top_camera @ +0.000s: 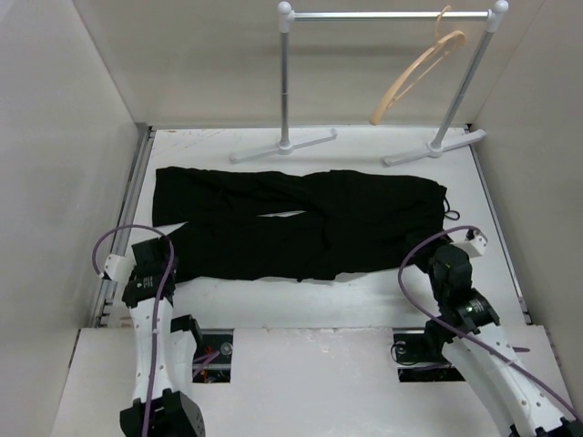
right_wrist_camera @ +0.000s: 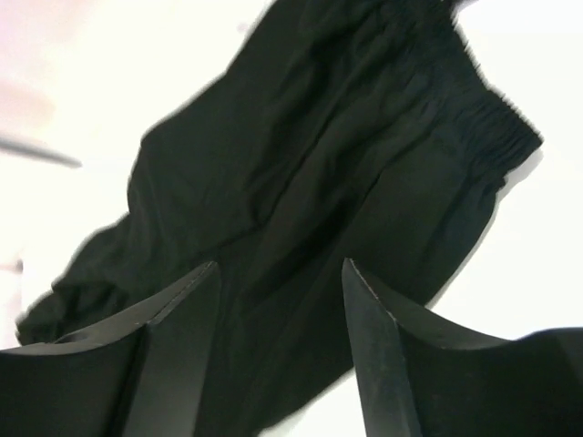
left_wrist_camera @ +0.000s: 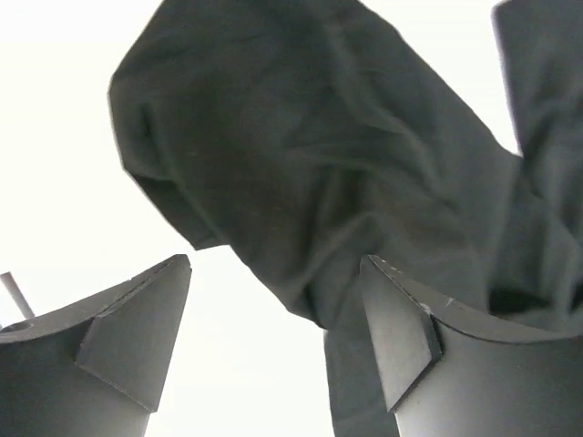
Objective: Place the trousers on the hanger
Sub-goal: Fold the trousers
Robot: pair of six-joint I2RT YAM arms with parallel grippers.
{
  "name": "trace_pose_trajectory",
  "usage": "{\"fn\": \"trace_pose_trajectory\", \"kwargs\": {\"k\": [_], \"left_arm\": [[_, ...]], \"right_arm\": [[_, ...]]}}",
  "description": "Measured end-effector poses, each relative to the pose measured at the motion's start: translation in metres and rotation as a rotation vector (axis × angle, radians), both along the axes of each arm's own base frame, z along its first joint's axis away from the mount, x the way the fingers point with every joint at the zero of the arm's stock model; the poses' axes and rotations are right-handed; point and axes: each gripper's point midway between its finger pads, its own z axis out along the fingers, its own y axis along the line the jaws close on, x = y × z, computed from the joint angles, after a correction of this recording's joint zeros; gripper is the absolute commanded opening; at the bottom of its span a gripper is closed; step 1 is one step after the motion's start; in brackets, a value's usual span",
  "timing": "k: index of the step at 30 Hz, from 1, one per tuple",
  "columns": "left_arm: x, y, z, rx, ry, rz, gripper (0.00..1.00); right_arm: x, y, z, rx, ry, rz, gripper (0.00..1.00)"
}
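The black trousers [top_camera: 301, 223] lie flat across the middle of the white table, legs to the left, waistband and thin drawstring to the right. The tan wooden hanger [top_camera: 414, 77] hangs tilted from the white rail at the back right. My left gripper [top_camera: 157, 248] is open over the near left leg end; the left wrist view shows the leg hem [left_wrist_camera: 310, 155] just beyond the open fingers. My right gripper [top_camera: 444, 255] is open above the near right waist area; the right wrist view shows black fabric [right_wrist_camera: 310, 182] between and beyond the fingers, nothing gripped.
The white garment rail [top_camera: 387, 15] stands at the back on two feet [top_camera: 284, 146]. White walls close in on the left, the right and behind. A metal strip [top_camera: 127, 209] runs along the table's left edge.
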Motion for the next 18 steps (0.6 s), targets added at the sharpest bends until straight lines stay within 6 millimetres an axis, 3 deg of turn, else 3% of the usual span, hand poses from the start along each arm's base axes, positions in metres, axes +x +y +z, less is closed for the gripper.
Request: {"fn": "trace_pose_trajectory", "kwargs": {"k": [6, 9, 11, 15, 18], "left_arm": [[-0.022, 0.001, -0.025, -0.106, 0.131, 0.110, 0.67], [-0.034, 0.004, -0.034, -0.132, 0.199, 0.169, 0.66], [-0.040, 0.009, -0.036, -0.130, 0.221, 0.205, 0.59], [-0.043, 0.023, -0.041, -0.127, 0.249, 0.284, 0.59], [-0.037, 0.033, -0.053, -0.132, 0.278, 0.315, 0.45]], "right_arm": [[-0.002, 0.022, -0.027, -0.043, 0.116, 0.103, 0.67], [0.000, 0.033, -0.032, -0.057, 0.136, 0.144, 0.68], [0.002, 0.040, -0.033, -0.066, 0.147, 0.169, 0.68], [0.008, 0.056, -0.029, -0.079, 0.149, 0.223, 0.69], [0.009, 0.064, -0.029, -0.083, 0.146, 0.249, 0.69]]}}
